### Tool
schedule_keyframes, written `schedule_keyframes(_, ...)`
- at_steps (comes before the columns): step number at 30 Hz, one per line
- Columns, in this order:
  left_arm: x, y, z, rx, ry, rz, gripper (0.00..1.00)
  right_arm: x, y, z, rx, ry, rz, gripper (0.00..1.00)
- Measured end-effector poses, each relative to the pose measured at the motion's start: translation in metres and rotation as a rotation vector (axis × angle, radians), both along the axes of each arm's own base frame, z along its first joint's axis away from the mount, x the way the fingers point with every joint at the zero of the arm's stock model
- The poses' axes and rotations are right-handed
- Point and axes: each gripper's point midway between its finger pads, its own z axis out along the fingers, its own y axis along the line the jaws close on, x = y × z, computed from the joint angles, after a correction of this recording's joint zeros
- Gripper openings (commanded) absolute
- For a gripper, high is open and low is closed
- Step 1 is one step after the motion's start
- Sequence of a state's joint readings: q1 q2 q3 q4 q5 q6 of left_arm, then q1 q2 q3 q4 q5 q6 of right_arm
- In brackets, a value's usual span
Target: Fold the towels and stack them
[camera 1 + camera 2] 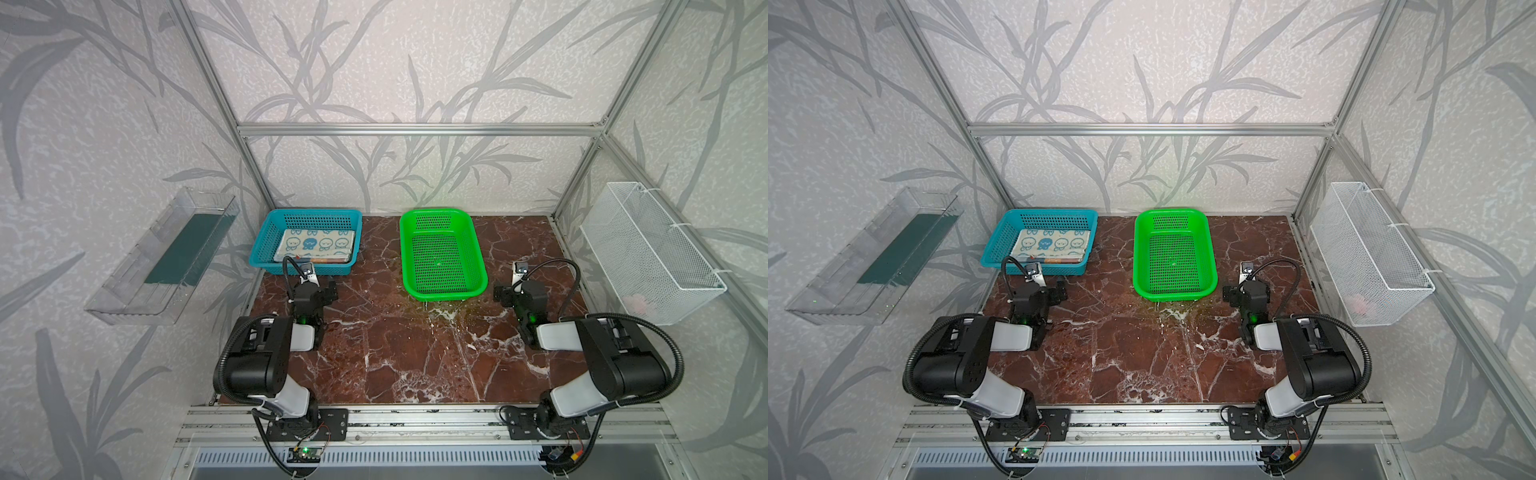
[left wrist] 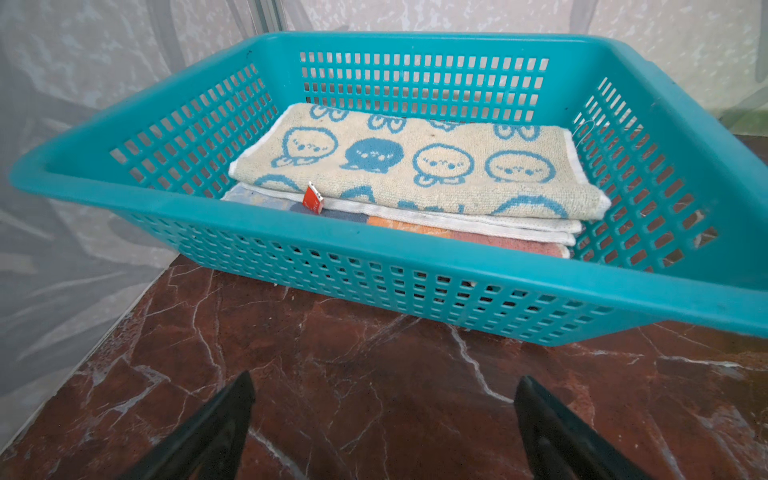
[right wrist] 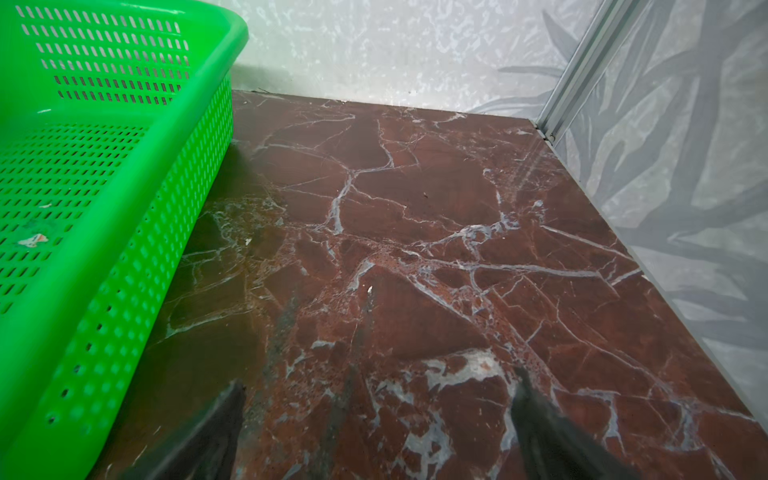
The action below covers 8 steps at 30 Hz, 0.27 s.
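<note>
The towels [image 1: 316, 245] [image 1: 1052, 245] lie folded in a flat stack inside the blue basket [image 1: 307, 212] at the back left. A cream towel with blue bunnies [image 2: 415, 166] is on top, with a small red tag [image 2: 313, 198] at its near edge. Under it shows an edge of a peach-orange towel [image 2: 478, 239]. My left gripper [image 2: 384, 386] [image 1: 311, 289] stands open over bare marble just in front of the blue basket's near wall [image 2: 249, 220]. Over bare marble to the right of the green basket [image 1: 442, 296] [image 3: 232, 37], my right gripper [image 3: 379, 380] [image 1: 519, 286] is open too. Neither holds anything.
The green basket holds only a small scrap [image 3: 33, 240]. The dark red marble table [image 1: 395, 353] lies between the arms. A clear plastic tray [image 1: 166, 257] hangs on the left wall and a white wire basket [image 1: 648, 253] on the right wall. Aluminium posts [image 3: 582, 70] frame the corners.
</note>
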<state>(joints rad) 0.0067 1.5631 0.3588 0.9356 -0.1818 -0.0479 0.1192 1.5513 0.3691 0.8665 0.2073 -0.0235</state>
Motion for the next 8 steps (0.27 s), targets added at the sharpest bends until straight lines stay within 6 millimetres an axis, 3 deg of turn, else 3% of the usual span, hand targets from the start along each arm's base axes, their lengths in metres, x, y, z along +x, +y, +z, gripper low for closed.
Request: schedule_keyframes(8, 0.0004, -0.0001, 0.0005, 0.004, 0.000, -0.001, 0.99, -0.0003, 0.0000, -0.0009, 0.000, 0.004, 0.000, 0.99)
